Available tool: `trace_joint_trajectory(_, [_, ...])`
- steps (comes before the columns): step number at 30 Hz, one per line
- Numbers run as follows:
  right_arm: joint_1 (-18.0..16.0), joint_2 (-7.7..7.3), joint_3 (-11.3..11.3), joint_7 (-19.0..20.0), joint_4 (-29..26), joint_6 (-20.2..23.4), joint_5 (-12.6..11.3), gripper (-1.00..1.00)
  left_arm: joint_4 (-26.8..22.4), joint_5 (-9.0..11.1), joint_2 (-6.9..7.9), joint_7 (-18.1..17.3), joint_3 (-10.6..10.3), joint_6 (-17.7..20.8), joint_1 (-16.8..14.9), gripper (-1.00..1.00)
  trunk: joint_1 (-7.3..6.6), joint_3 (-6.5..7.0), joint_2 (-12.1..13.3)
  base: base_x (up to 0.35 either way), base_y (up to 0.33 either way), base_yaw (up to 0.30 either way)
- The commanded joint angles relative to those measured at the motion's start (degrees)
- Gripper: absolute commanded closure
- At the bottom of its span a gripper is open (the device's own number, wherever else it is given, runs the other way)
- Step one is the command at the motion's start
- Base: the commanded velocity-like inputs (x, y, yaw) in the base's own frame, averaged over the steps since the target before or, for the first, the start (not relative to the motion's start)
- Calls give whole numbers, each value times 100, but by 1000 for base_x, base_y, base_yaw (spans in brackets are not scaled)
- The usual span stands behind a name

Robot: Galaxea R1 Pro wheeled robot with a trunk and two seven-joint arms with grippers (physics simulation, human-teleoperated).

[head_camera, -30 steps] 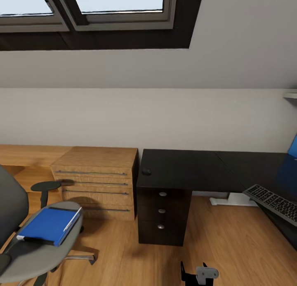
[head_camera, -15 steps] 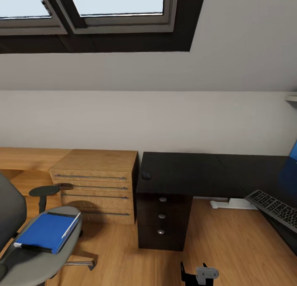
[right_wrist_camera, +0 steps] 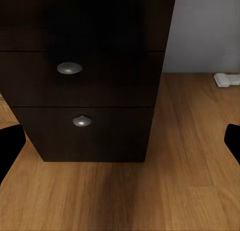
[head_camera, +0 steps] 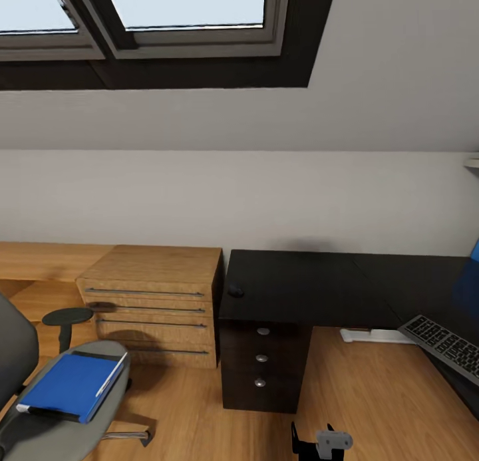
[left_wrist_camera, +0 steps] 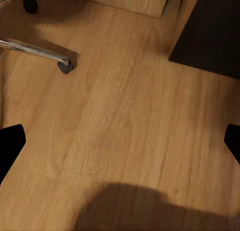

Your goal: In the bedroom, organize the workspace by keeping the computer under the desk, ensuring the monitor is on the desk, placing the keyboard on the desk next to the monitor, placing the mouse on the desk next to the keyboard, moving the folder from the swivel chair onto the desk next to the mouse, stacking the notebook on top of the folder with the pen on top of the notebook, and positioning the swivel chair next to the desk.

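The black desk (head_camera: 299, 285) stands against the wall, and its drawer unit (right_wrist_camera: 90, 86) with round silver knobs is in front of my right gripper (right_wrist_camera: 120, 141), which is open and empty. The small black mouse (head_camera: 235, 291) lies on the desk's left end. On the desk's right wing lies the keyboard (head_camera: 447, 346). The swivel chair (head_camera: 40, 434) is at lower left, carrying the blue folder (head_camera: 66, 386) with the pale pen (head_camera: 113, 374) on top. My left gripper (left_wrist_camera: 120, 141) is open over the floor near the chair's metal leg (left_wrist_camera: 35, 50). The notebook and computer are out of view.
A light wooden chest (head_camera: 156, 301) with bar handles stands between chair and desk. A white foot (head_camera: 376, 336) lies on the floor under the desk. The monitor's blue screen (head_camera: 474, 251) cuts in at the right edge. Wooden floor (head_camera: 372, 401) lies open before the desk.
The whole head picture has shifted, so the camera has moved: chair, chest and desk sit lower and the keyboard further right. Nothing on the chair or desk has moved.
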Motion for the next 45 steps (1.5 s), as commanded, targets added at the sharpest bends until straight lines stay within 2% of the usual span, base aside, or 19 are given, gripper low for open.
trace_joint_trajectory(1, [-8,1,-24,-42,12,-17,57,-100,3,37,-3,-13,12,-18,-4,-100,-21,12,38,96,0,0])
trace_joint_trajectory(45, [-5,24,-18,-34,12,-36,60,-100,3,37,-4,-15,12,-36,-4,-100,-988,802,1802,96,0,0])
